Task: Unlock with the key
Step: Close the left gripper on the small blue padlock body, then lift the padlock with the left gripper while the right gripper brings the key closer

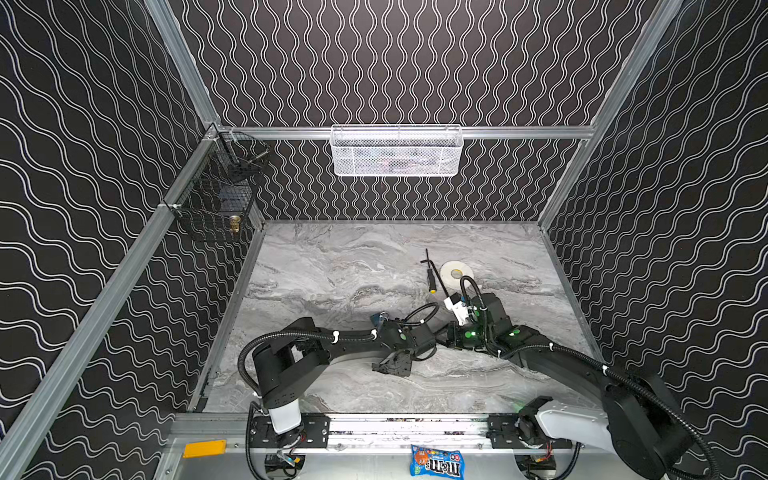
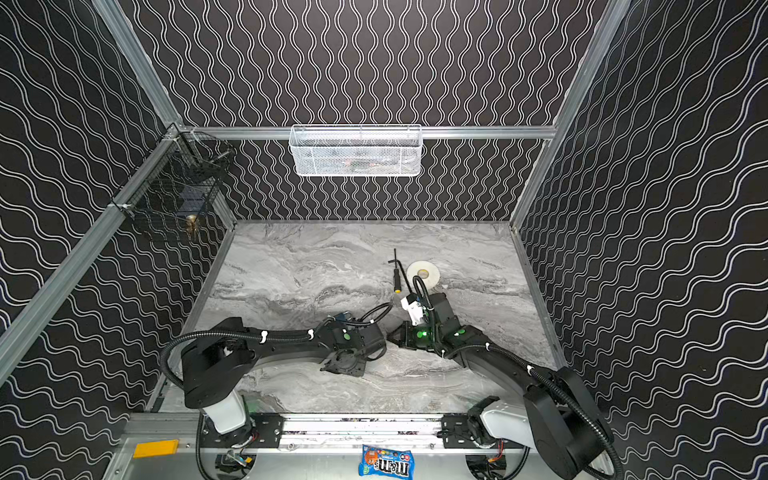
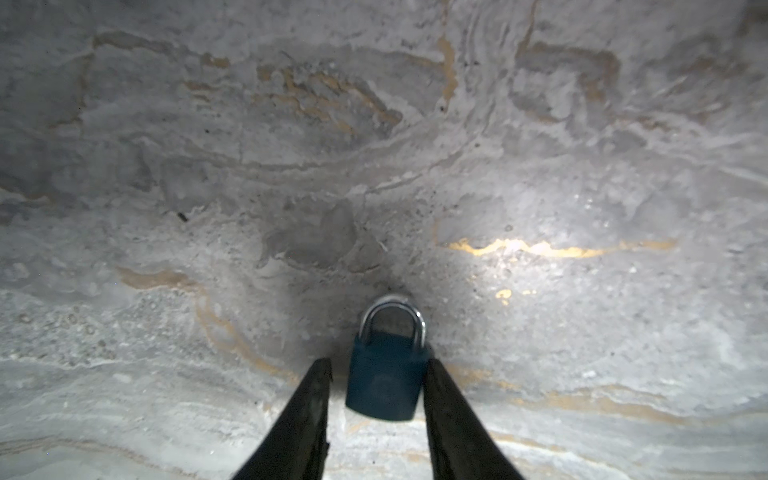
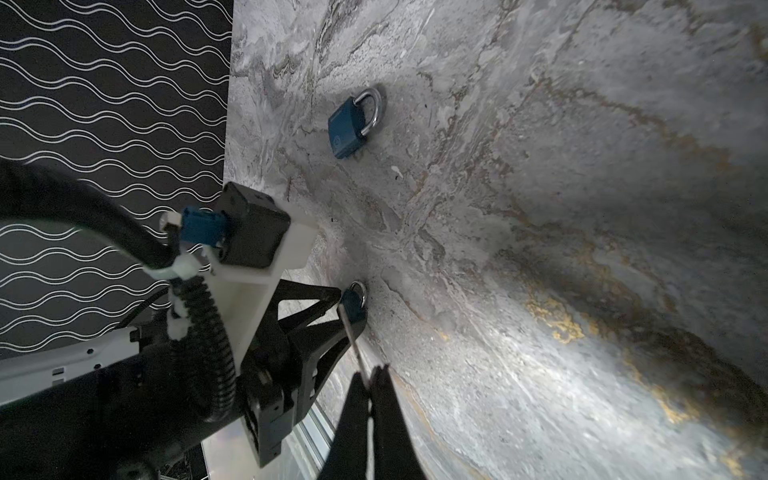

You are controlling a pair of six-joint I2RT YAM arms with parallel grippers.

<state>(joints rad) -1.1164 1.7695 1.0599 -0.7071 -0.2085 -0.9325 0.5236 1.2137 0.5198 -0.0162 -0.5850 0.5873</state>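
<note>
Blue metal padlock [image 3: 386, 374] is lying near the middle of the marble surface [image 3: 540, 124], left gripper [image 3: 376, 363] straddling it half-open, apparently to steady it, while right gripper [image 4: 370, 374] is pinching a thin silver key [image 4: 351, 336] toward its base.

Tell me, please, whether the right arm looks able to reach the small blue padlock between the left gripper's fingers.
Probably yes: the right gripper, shut on the thin silver key, holds its tip short of that small blue padlock, with nothing between them.
</note>
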